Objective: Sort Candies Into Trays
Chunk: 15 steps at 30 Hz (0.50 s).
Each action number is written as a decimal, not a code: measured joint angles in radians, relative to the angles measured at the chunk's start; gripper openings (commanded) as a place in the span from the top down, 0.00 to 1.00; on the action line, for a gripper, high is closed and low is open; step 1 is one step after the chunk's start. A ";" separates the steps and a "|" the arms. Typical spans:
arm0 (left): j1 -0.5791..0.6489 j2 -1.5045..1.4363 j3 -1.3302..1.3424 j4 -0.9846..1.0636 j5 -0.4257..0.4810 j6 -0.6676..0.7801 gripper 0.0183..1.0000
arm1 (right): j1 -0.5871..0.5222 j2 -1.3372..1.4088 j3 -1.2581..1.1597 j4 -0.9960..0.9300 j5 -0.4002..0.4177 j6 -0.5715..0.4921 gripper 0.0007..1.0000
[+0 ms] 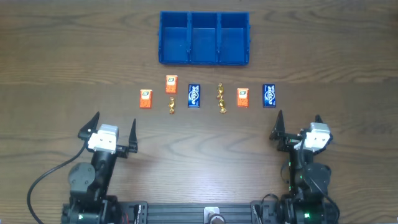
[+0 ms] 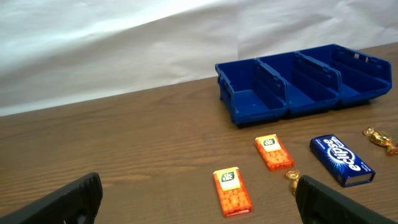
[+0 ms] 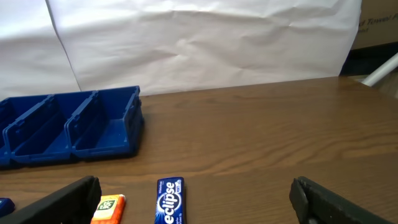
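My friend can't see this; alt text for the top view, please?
Orange boxes, blue packs and gold sweets lie in a row on a table, between an empty blue three-bin tray and the open left gripper and right gripper.

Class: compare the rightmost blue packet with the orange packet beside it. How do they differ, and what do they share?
The blue packet is dark blue, the orange packet orange with a pale label. The blue packet is longer than the orange packet. Both lie flat on the table, outside the tray.

Both arms sit folded back, left claw [image 1: 115, 119] and right claw [image 1: 298, 116] each spread wide.
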 measured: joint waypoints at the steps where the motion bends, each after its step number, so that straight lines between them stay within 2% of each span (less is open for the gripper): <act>1: 0.000 0.000 0.000 0.000 0.000 0.000 0.01 | 0.000 0.000 0.000 0.000 0.000 0.000 0.00; 8: 0.000 0.000 0.000 0.000 0.000 -0.013 0.00 | 0.000 0.000 0.000 0.000 0.000 0.000 0.00; 15: 0.000 0.052 0.056 -0.071 -0.031 -0.127 0.00 | 0.000 0.000 0.000 0.000 0.000 0.000 0.00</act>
